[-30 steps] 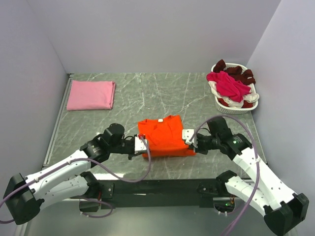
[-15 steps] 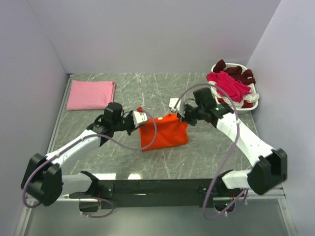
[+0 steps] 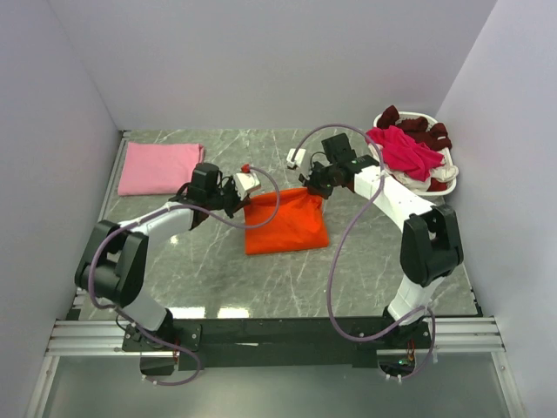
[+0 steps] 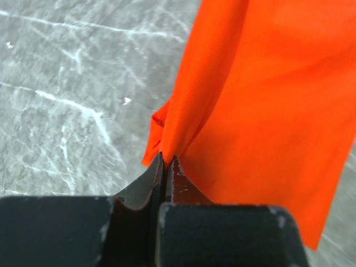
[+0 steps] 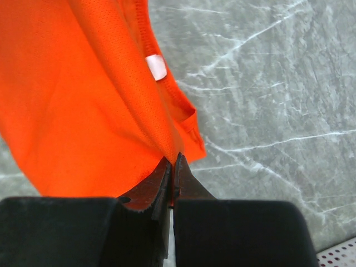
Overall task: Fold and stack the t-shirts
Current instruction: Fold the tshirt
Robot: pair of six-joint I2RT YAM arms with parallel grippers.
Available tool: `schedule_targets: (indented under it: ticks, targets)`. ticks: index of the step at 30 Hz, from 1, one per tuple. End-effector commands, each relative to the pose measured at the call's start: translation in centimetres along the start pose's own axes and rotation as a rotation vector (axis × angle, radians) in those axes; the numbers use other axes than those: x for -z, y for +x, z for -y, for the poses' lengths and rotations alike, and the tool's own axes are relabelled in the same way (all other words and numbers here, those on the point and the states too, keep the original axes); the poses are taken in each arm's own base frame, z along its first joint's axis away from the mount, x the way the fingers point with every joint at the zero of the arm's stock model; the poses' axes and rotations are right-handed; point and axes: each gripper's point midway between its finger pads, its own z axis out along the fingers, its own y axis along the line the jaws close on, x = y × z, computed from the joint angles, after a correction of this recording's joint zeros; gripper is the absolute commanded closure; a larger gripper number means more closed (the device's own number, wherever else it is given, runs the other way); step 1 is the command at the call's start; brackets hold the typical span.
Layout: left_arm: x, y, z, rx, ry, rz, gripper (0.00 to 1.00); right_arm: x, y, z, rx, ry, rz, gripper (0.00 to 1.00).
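Orange t-shirt (image 3: 285, 225) hangs creased — left tool (image 4: 165, 159) and right tool (image 5: 173, 159) pinched shut on its corners.

Bright, even lighting; soft shadows; wrist views perhaps slightly blurred up close.

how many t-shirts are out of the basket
2: the orange t-shirt, pinched by the left tool and right tool mid-table, and the folded pink t-shirt far left. Others lie heaped in the white basket, some maybe hidden.

No lettering is legible; the small white tag (image 5: 156, 67) on the orange t-shirt (image 5: 72, 100) looks blank.
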Motion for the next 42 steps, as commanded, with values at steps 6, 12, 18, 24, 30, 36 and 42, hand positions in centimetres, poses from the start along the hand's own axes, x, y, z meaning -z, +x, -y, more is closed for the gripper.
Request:
schedule_targets:
  ticks: [6, 12, 18, 24, 30, 36, 42]
  targets:
    - [-2.5, -1.1, -4.8, 0.067, -0.090, 0.019, 0.99, -1.6, -1.1, 5.4, -0.070, 0.154, 0.007, 1.00]
    - [-4.5, -0.4, -6.6, 0.118, -0.112, -0.018, 0.99, -2.8, 0.3, 7.2, -0.127, 0.219, -0.046, 1.00]
    - [-5.9, -0.8, -8.3, 0.190, -0.142, -0.040, 0.99, -3.2, 0.9, 8.4, -0.178, 0.283, -0.072, 1.00]
    - [-7.4, -1.8, -9.3, 0.212, -0.122, -0.043, 0.96, -2.6, 1.5, 9.3, -0.201, 0.343, -0.090, 1.00]
    - [-6.9, -2.8, -13.1, 0.353, -0.338, -0.094, 0.29, -0.4, 4.2, 15.0, -0.421, 0.726, -0.210, 0.43]
    - [0.0, -9.7, -14.3, 0.447, -0.491, 0.037, 0.11, 1.2, 3.2, 12.2, -0.589, 0.475, -0.084, 0.43]
    - [1.8, -10.7, -7.8, 0.525, -0.269, 0.089, 0.18, 1.5, -1.3, 5.5, -0.540, 0.064, 0.119, 0.49]
